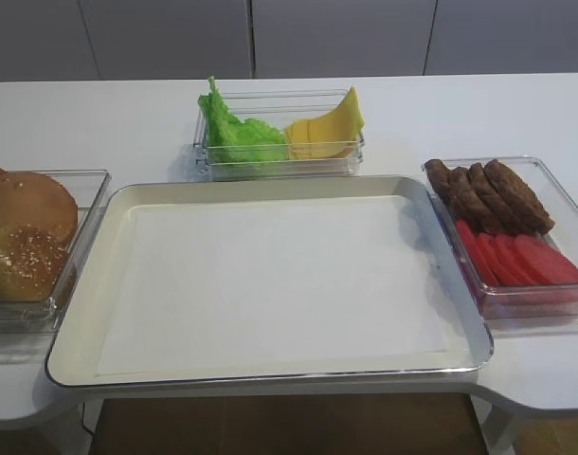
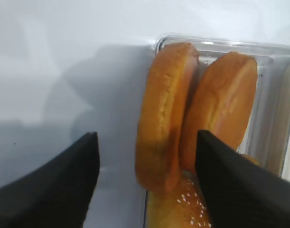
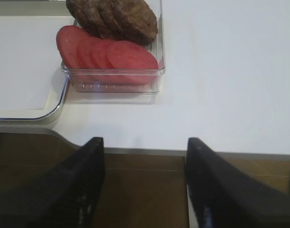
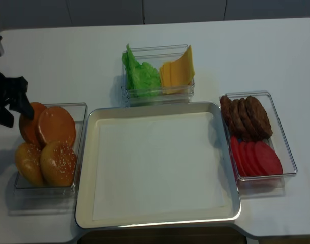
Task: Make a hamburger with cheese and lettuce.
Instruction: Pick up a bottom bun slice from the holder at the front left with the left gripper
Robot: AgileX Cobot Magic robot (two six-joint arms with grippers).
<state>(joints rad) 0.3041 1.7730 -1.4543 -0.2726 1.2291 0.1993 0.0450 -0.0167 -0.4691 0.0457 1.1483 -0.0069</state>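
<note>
the left jaws (image 2: 145,156) stand apart, straddling an upright bun half (image 2: 165,114) at the far end of the bun container (image 4: 80,109), not clamped on it. the right jaws (image 3: 145,156) also stand apart, holding nothing, at the bench (image 3: 230,71) edge. the lettuce (image 1: 234,128) and cheese (image 1: 327,128) share a clear tub (upper centre), behind the bare tray (image 1: 270,374); patties (image 1: 488,194) and tomato slices (image 1: 521,261) sit right.

4 buns (image 4: 48,142), 4 patties (image 4: 246,116)
</note>
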